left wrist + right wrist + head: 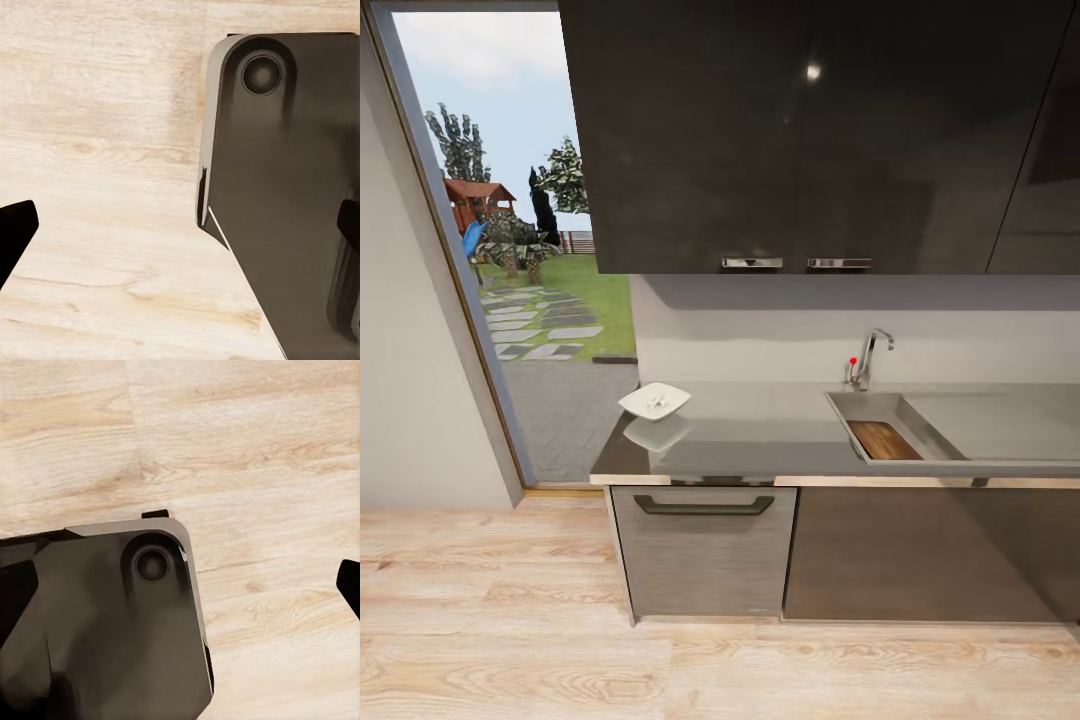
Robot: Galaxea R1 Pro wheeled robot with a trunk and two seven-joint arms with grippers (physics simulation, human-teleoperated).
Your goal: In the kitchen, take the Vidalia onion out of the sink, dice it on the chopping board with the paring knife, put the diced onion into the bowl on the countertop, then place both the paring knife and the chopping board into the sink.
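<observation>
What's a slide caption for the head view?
Kitchen from a distance: white bowl on the grey countertop, chopping board lying in the sink below the chrome tap.

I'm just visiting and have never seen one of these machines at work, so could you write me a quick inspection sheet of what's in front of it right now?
Surface: grey countertop over dark cabinets, tidy.
Job's things: white bowl on the countertop's left end, holding small white bits; chopping board lying in the sink; onion and knife not made out.
Clutter: nothing seen.
Claws: left claw and right claw point at the wooden floor with fingertips wide apart, holding nothing.
Cables: nothing seen.
Surroundings: dark wall cupboards, chrome tap, open doorway to a garden.
</observation>
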